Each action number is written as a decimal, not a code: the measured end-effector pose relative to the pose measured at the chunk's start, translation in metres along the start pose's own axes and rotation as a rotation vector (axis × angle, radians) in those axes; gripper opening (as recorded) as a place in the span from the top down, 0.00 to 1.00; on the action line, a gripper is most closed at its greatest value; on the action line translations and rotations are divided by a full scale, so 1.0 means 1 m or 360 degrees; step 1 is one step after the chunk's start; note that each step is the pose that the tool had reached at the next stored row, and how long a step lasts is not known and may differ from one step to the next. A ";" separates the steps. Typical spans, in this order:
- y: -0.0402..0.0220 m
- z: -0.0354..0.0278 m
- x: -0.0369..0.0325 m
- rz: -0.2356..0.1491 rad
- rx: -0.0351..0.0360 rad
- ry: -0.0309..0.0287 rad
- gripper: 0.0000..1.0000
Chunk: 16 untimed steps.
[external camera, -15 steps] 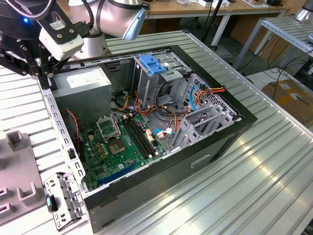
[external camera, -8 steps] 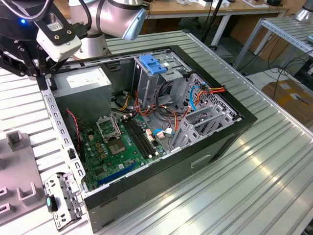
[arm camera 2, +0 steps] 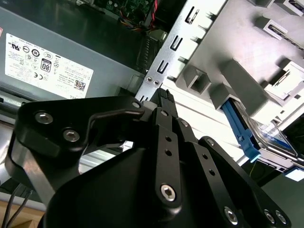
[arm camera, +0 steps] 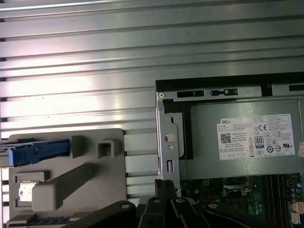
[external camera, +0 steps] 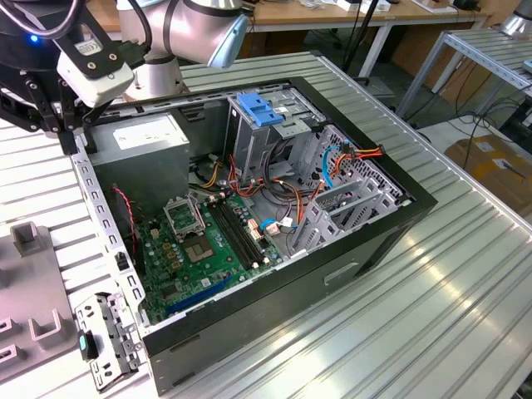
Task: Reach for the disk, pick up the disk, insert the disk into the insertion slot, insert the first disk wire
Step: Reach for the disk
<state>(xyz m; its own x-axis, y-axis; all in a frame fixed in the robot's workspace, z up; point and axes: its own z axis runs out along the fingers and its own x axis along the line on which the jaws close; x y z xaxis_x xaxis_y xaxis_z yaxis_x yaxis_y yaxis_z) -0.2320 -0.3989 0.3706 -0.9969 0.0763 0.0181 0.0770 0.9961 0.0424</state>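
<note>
In both wrist views the disk [arm camera 2: 240, 130] [arm camera: 35, 153] lies in a grey holder [arm camera: 109, 180]. The exterior view shows the slot [external camera: 349, 199]. The gripper [external camera: 68, 141] has its jaws pressed together.

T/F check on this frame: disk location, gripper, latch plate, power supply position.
1. The disk sits in the grey fixture outside the computer case. True.
2. The gripper is at the disk. False: it hangs by the case's edge rail, apart from the disk.
3. A blue latch plate tops the taller drive cage. True.
4. The power supply lies at the exterior view's right end of the case. False: it lies at the left end.
</note>
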 end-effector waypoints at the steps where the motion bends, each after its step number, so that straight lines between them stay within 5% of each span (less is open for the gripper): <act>1: -0.0001 0.0002 0.0005 0.0000 0.0000 0.00002 0.89; 16: -0.0007 0.0023 0.0080 0.0000 0.0000 0.00048 0.89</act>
<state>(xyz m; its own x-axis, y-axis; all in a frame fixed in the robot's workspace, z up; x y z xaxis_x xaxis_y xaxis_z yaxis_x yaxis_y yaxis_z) -0.2401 -0.3989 0.3684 -0.9969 0.0763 0.0211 0.0771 0.9961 0.0421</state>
